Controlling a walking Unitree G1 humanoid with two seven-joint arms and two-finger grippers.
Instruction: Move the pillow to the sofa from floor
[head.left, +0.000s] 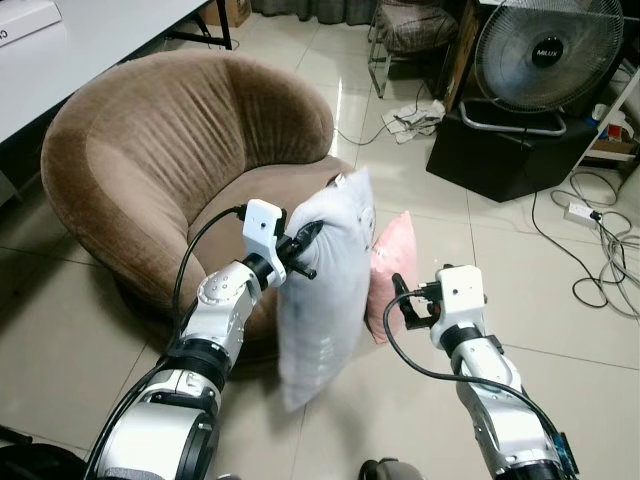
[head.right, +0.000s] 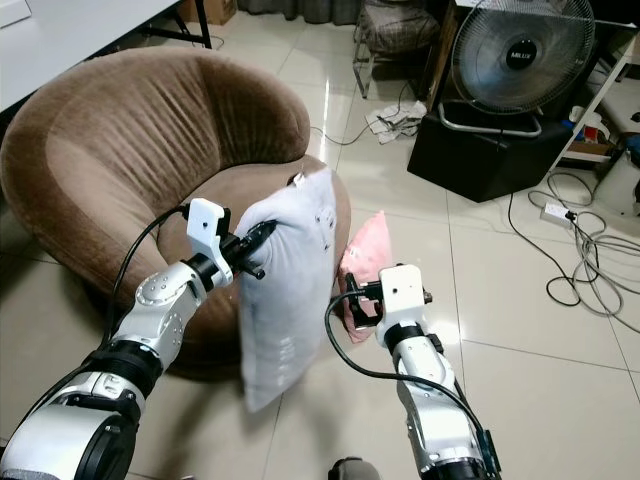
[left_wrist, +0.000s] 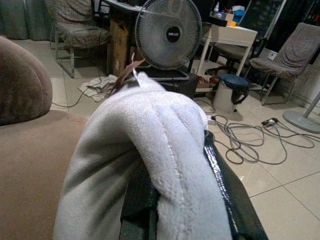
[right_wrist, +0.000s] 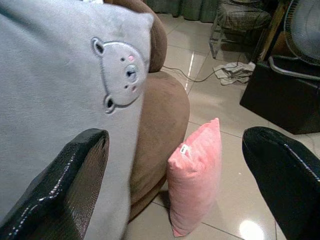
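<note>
While pinched at its edge by left gripper (head.left: 308, 252), white pillow (head.left: 325, 290) hangs long axis vertical, off tiled floor (head.left: 560, 330), by brown sofa (head.left: 150, 160). Right gripper (right_wrist: 175, 175) spread, possibly just clear; pink pillow (right_wrist: 195, 175) upright against sofa; fan (head.left: 548, 50) behind.

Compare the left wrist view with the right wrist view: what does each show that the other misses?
Left wrist alone: the left pincer shut on the white pillow's edge, and cables on the floor. Right wrist alone: the right pincer open, a bear patch on the white pillow, and the pink pillow leaning against the sofa. Shared: white pillow, sofa, fan.
</note>
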